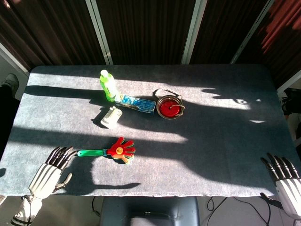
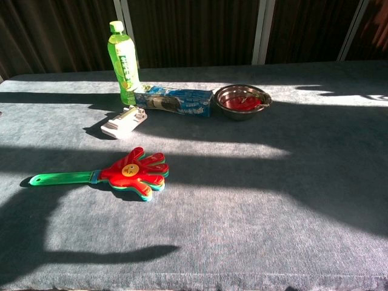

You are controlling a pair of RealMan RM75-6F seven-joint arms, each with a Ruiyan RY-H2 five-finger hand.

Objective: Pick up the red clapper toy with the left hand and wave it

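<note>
The red clapper toy lies flat on the grey table, a red hand shape with a yellow face and a green handle pointing left. My left hand hovers near the front left edge, fingers spread and empty, its fingertips a short way left of the handle's end. My right hand hovers at the front right corner, fingers apart, holding nothing. Neither hand shows in the chest view.
Behind the toy stand a green bottle, a blue packet, a small white object and a metal bowl with red contents. The table's front edge is close.
</note>
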